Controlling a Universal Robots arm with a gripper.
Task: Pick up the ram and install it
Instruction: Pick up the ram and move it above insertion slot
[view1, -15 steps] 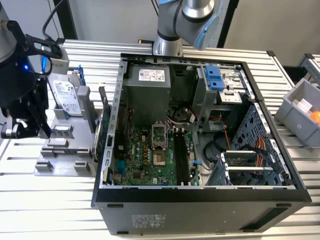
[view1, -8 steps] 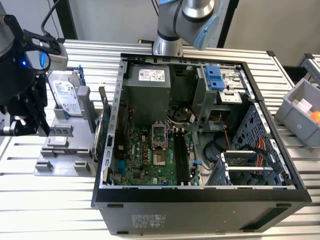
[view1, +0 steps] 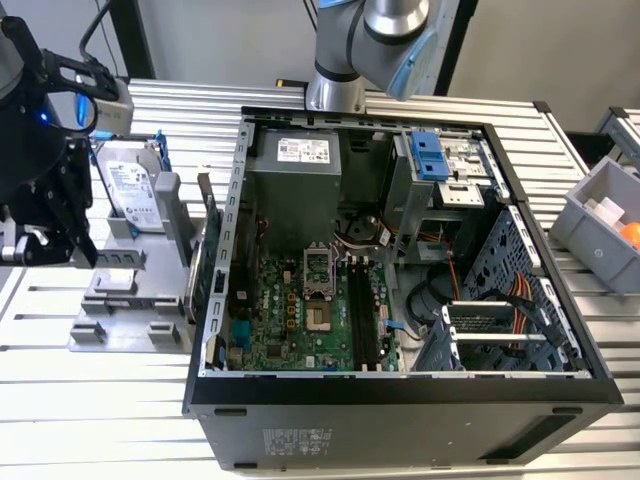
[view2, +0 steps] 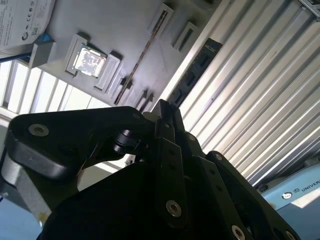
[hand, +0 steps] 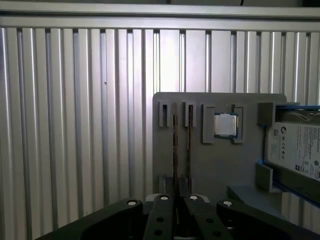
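Note:
One ram stick stands on edge in slots of a grey holder (view1: 120, 300) left of the open computer case (view1: 400, 390). There is a larger green board close to the case wall. In the first wrist view the ram sticks (hand: 175, 145) appear as two thin dark lines on the holder (hand: 215, 165). My black gripper (view1: 45, 240) hangs over the holder's end away from the case, at the ram. Its fingers (hand: 165, 205) (view2: 167, 120) are pressed together with the other ram stick between them. The long black memory slots (view1: 362, 315) lie on the motherboard.
The holder also carries a hard drive (view1: 130, 180) (hand: 295, 150) and a processor chip (hand: 225, 125) (view2: 89, 61). The arm's base (view1: 335, 90) stands behind the case. A grey bin (view1: 605, 225) sits at the exterior view's right. Ribbed aluminium tabletop (view1: 100, 400) surrounds everything.

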